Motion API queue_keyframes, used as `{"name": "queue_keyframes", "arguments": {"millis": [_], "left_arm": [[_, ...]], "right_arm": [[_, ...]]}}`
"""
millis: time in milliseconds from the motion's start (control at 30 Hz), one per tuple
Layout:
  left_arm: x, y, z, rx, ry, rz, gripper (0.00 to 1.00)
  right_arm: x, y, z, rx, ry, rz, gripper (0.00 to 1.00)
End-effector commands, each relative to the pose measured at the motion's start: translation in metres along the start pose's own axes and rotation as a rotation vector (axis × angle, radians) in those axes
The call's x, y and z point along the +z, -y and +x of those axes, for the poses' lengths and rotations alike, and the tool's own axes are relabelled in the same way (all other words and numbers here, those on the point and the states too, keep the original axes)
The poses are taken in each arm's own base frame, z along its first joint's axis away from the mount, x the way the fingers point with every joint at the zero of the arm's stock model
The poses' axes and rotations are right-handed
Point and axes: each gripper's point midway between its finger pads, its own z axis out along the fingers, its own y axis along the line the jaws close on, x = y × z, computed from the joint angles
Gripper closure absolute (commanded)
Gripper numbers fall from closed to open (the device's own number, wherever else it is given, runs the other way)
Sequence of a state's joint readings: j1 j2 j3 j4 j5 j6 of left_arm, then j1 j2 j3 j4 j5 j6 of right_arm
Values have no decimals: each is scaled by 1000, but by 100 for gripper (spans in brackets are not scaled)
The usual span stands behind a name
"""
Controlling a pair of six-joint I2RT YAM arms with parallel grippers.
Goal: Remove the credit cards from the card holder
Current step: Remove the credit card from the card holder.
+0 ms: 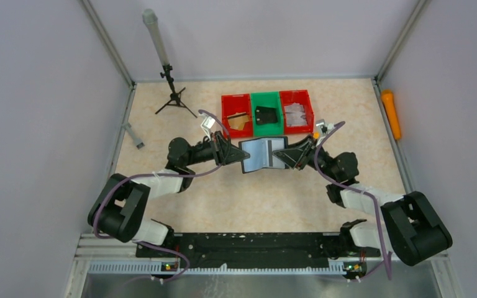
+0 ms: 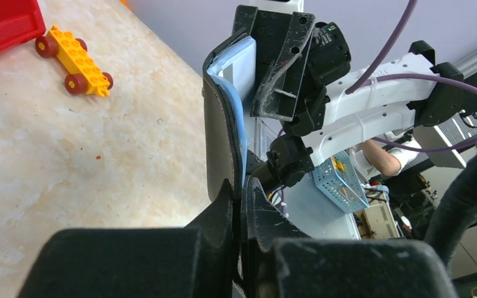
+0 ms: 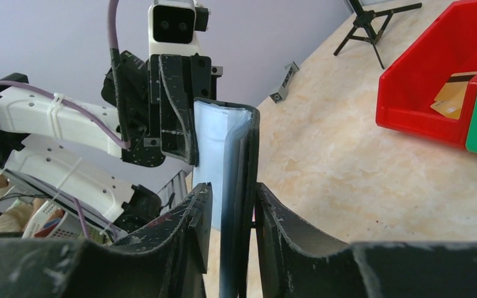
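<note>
One open card holder (image 1: 262, 155) aloft, left fingers (image 2: 208, 233) pinching, right fingers (image 3: 192, 230) flanking

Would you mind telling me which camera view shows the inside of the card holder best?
The top external view: the card holder is spread open, its pale inside facing the camera. Both wrist views show it edge-on, with only a sliver of lining.

Flat black folding card holder (image 1: 263, 154), pale grey-blue glossy interior: opened, interior facing upward, suspended above the worktop (image 1: 254, 198). Left leaf clamped in the left tool (image 2: 241, 189); right leaf sits between the right tool (image 3: 233, 194) fingers.
</note>
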State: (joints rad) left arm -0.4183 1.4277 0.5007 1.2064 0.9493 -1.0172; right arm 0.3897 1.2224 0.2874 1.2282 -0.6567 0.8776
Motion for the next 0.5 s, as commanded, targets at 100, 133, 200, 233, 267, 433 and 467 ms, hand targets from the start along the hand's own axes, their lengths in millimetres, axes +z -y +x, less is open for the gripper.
{"name": "queue_keyframes", "arguments": {"millis": [100, 133, 200, 233, 267, 433, 467], "left_arm": [[-1, -4, -7, 60, 27, -38, 100], [-1, -5, -7, 61, 29, -46, 100], [-2, -10, -8, 58, 33, -68, 100], [-2, -12, -8, 60, 36, -81, 99], [-3, -17, -9, 54, 38, -108, 97], [-15, -61, -9, 29, 46, -380, 77], [-21, -72, -10, 46, 42, -456, 71]], "right_arm": [[1, -1, -3, -44, 8, -18, 71], [1, 0, -3, -44, 8, -12, 72], [2, 6, -3, -42, 6, 21, 79], [2, 11, -3, -41, 4, 42, 82], [2, 15, -3, -40, 4, 66, 86], [1, 37, -3, -28, 7, 173, 96], [1, 40, -2, -24, 5, 188, 96]]}}
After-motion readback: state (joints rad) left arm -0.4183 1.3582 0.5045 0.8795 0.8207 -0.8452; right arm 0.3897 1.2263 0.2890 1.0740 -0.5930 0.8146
